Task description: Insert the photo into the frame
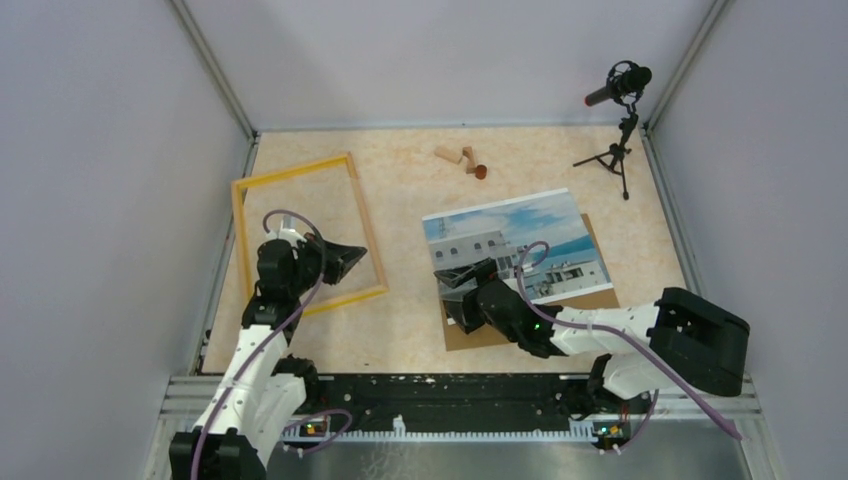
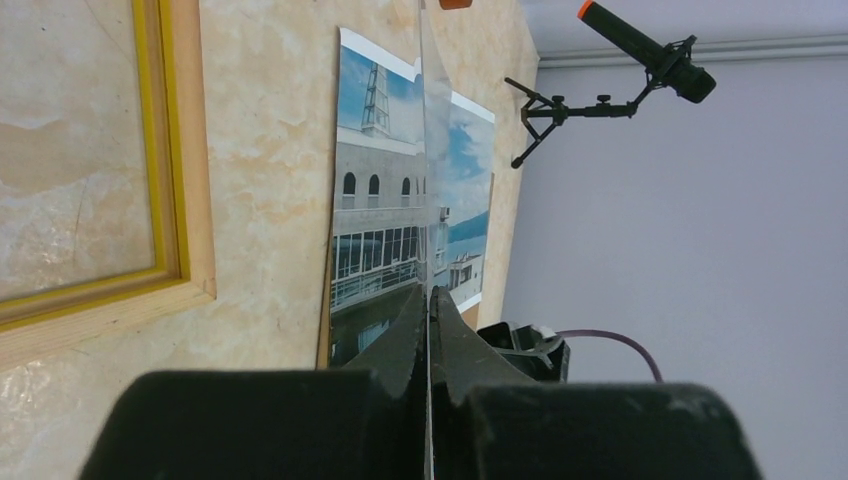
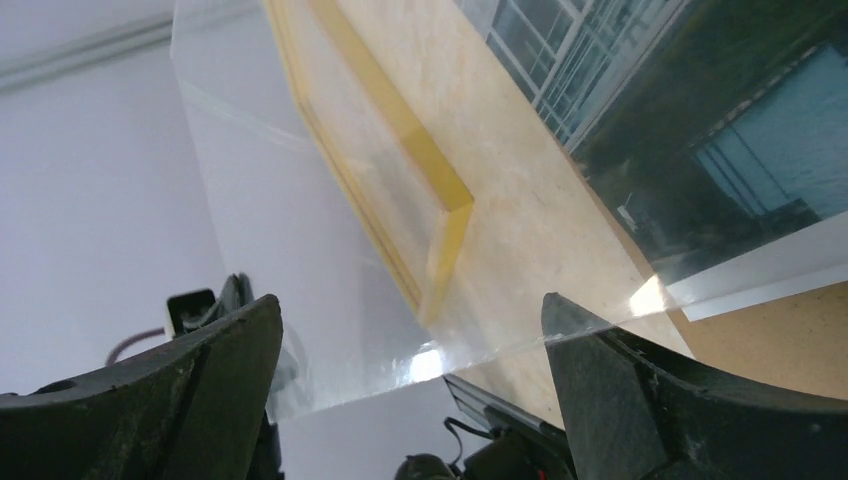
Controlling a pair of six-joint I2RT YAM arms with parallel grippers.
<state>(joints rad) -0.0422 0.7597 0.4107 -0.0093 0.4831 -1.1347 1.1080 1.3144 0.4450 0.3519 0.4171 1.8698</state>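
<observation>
The photo (image 1: 520, 240) of a white building under blue sky lies face up on a brown backing board (image 1: 500, 330) right of centre. It also fills the middle of the left wrist view (image 2: 385, 200). The yellow frame (image 1: 292, 169) lies flat at the left. My left gripper (image 1: 350, 260) hovers over the frame's right rail, shut on a clear sheet (image 2: 424, 120) that I see edge-on. My right gripper (image 1: 455, 285) stands open at the photo's near left corner. The clear sheet (image 3: 300, 250) crosses in front of its fingers, with its edge at the right fingertip (image 3: 560, 310).
A microphone on a small tripod (image 1: 620, 85) stands at the back right corner. Small wooden pieces (image 1: 460, 158) lie near the back wall. Grey walls close in the table on three sides.
</observation>
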